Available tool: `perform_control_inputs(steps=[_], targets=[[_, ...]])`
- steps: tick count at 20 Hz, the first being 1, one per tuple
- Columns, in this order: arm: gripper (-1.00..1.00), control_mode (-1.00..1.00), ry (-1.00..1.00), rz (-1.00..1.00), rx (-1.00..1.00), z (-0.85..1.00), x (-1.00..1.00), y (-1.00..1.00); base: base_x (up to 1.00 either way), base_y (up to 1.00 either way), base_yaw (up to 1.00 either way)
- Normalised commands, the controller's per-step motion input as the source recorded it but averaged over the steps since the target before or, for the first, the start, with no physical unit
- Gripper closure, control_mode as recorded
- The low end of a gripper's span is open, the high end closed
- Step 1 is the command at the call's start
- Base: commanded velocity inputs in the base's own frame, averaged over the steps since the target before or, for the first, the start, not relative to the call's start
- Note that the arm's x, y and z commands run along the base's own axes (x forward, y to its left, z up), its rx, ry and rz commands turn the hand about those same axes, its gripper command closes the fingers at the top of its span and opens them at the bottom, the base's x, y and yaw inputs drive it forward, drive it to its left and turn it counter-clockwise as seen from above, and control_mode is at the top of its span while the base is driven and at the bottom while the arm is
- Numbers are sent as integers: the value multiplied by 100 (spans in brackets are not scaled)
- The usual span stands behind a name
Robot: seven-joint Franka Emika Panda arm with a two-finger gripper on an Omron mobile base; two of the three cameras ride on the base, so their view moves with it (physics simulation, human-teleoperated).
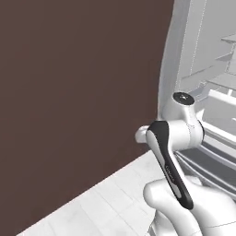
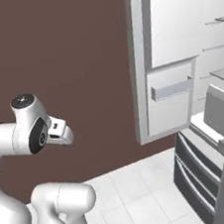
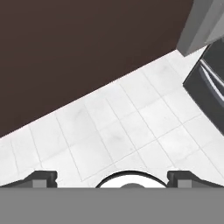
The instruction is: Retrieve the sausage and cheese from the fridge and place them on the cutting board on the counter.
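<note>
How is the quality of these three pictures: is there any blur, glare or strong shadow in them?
Left base view: sharp, flat even light, no glare on the open fridge door. Right base view: equally sharp; only soft shading on the white floor. Hand view: crisp floor tiles, plain dark brown wall, no cast shadows; open gripper tips at the bottom.

Arm (image 1: 184, 203): glossy white rounded segments. Joint cap (image 2: 22, 101): black disc with small light markings. Elbow link carries a long black inlay strip with faint lettering. Finger tips (image 3: 41, 178): dark grey, blocky.
</note>
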Motion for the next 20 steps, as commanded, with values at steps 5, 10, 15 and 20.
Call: perform_control_inputs(steps=[5, 10, 15, 20], targets=[[-100, 100, 0, 0, 0, 0, 0, 0, 68, 6, -61], [-100, 100, 0, 0, 0, 0, 0, 0, 58, 1, -34], [-100, 100, 0, 0, 0, 0, 0, 0, 49, -7, -21], [-100, 100, 0, 0, 0, 0, 0, 0, 3, -5, -23]])
